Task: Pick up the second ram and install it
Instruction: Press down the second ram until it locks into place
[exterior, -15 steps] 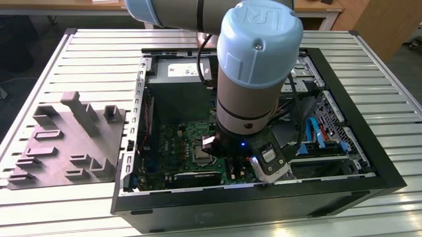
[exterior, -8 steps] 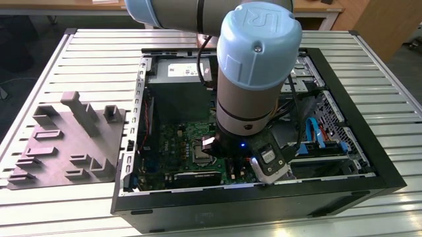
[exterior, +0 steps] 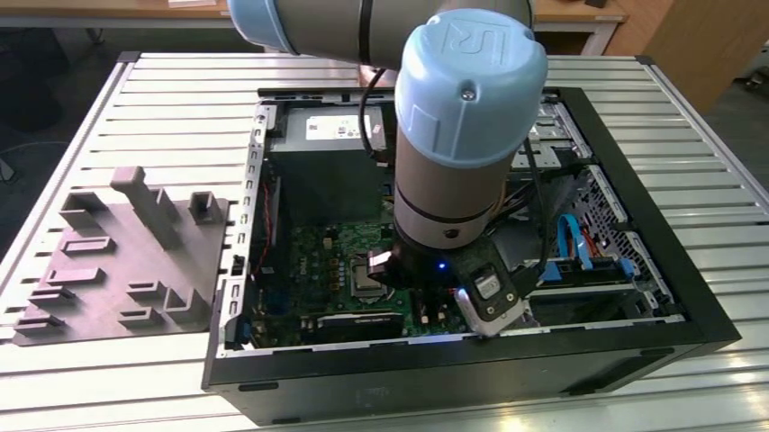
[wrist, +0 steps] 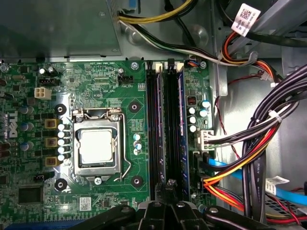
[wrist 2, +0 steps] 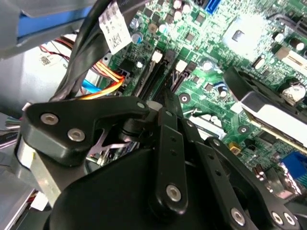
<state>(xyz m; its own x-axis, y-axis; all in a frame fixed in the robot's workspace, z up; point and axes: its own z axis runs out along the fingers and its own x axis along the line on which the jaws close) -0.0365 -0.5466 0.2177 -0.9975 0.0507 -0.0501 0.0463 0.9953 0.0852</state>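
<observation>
In the first wrist view my gripper [wrist: 169, 186] hangs low over the motherboard [wrist: 96, 86], its fingertips drawn together at the near end of the black memory slots [wrist: 154, 124]. The second ram [wrist: 166, 124], a thin dark board seen edge-on, stands in the slot in line with those fingertips. I cannot tell whether they touch it. Another blue-edged stick [wrist: 182, 124] stands in the neighbouring slot on the cable side. In the second wrist view the gripper [wrist 2: 154, 106] shows its black linkages meeting above the slots. In the exterior view the arm [exterior: 463, 135] reaches down into the open computer case [exterior: 649, 297].
A grey moulded tray [exterior: 121, 261] with raised blocks lies on the slatted table at the exterior view's left. The processor socket [wrist: 96, 146] sits beside the slots. Bundles of black, orange, red and blue cables [wrist: 254, 158] crowd the other side. The power supply [exterior: 319, 135] sits in the case's far left corner.
</observation>
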